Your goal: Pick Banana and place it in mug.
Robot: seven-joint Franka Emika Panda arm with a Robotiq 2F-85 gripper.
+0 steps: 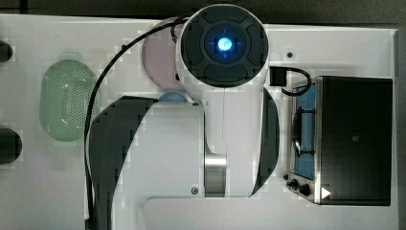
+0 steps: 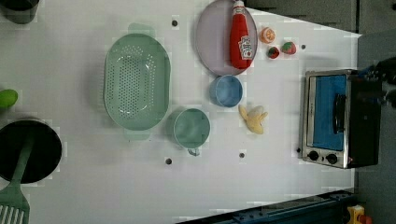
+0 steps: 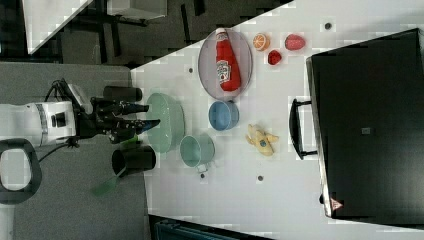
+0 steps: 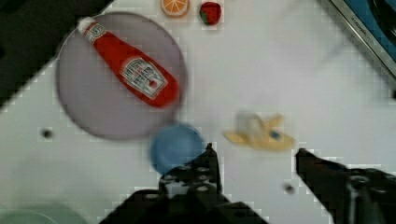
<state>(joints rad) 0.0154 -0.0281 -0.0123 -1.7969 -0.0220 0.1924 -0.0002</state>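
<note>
End effector [image 4: 254, 156] hangs high over the tabletop [image 2: 280, 186] with its two dark fingers [image 4: 205, 163] spread well apart and nothing between them. In the wrist view the banana [image 4: 259, 133] lies just beyond the gap between the fingertips, flat on the tabletop and untouched. The blue bowl [image 4: 175, 147] sits just past one fingertip, beside the banana. Farther out, a red ketchup bottle [image 4: 133, 74] lies on a grey plate [image 4: 84, 102], with an orange slice [image 4: 174, 6] and a strawberry [image 4: 210, 12] beyond. In the left view the mug [image 2: 191, 128] stands empty, near the banana [image 2: 254, 119], with the bowl [image 2: 226, 91] between them and to one side, and just beside the green basket [image 2: 137, 81]. A toaster oven [image 2: 334, 119] stands on the banana's other side.
</note>
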